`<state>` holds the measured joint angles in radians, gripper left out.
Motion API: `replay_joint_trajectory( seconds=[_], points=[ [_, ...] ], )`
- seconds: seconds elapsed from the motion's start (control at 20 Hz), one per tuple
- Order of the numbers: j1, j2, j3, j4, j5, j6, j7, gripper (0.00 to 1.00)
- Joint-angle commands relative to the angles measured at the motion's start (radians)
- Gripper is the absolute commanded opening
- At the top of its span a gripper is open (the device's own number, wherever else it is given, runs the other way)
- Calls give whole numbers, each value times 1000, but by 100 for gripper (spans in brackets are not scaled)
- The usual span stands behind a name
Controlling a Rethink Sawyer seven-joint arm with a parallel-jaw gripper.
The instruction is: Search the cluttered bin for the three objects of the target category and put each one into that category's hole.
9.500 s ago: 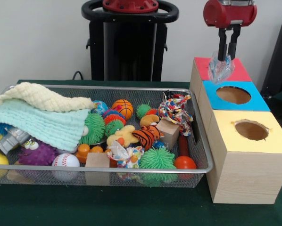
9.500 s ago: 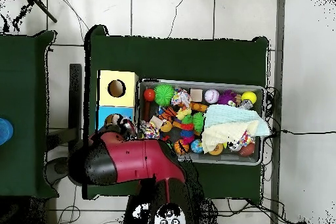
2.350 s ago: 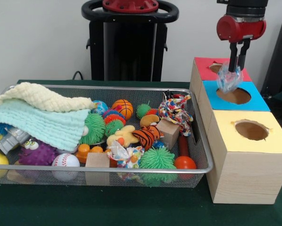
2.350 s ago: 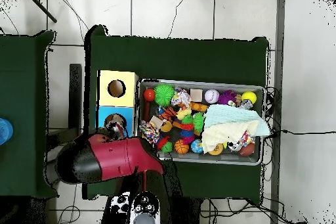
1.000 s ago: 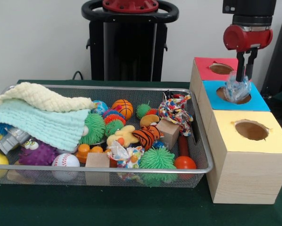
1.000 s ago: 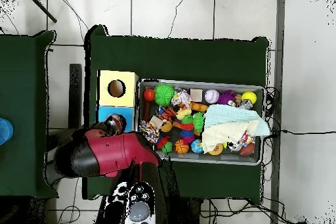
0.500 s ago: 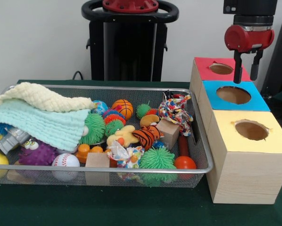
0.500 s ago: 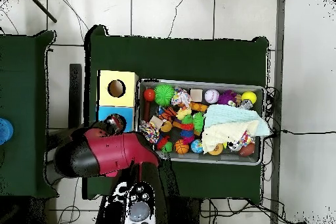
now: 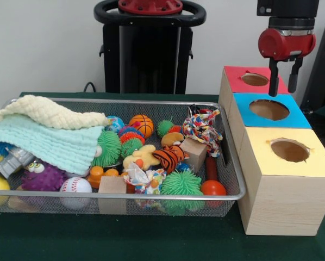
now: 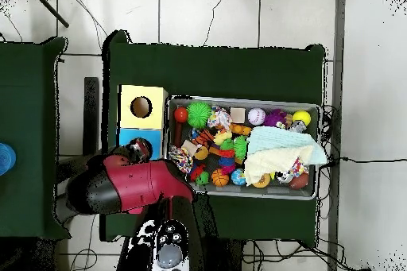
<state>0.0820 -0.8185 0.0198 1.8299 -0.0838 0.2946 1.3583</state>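
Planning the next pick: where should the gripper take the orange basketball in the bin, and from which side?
Probably from straight above, fingers closing across the widest part of the orange basketball. It is round and sits on top of the clutter with its upper half exposed. The blue ball and striped spiky ball crowd one side, so aim the fingers along the freer axis. The gripper is open.

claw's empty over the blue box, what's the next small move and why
Probably lift and swing back toward the wire bin. The claw hangs open and empty above the blue box, whose hole shows nothing sticking out, and the bin is full of toys to search. Which toy to go for cannot be told from here.
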Motion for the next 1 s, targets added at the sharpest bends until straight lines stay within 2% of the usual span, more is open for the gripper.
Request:
replay_joint_trajectory(
  seconds=[0.05, 0.3, 0.65, 0.85, 1.0],
  points=[
    [-37, -16, 65, -2, 48, 1, 192, 100],
    [-10, -58, -76, -17, 30, 91, 219, 100],
    [-75, -83, -72, 17, 10, 76, 161, 100],
    [-63, -83, -126, 26, 17, 68, 209, 100],
    [-49, -78, -197, 36, 33, 53, 267, 100]
  ],
)
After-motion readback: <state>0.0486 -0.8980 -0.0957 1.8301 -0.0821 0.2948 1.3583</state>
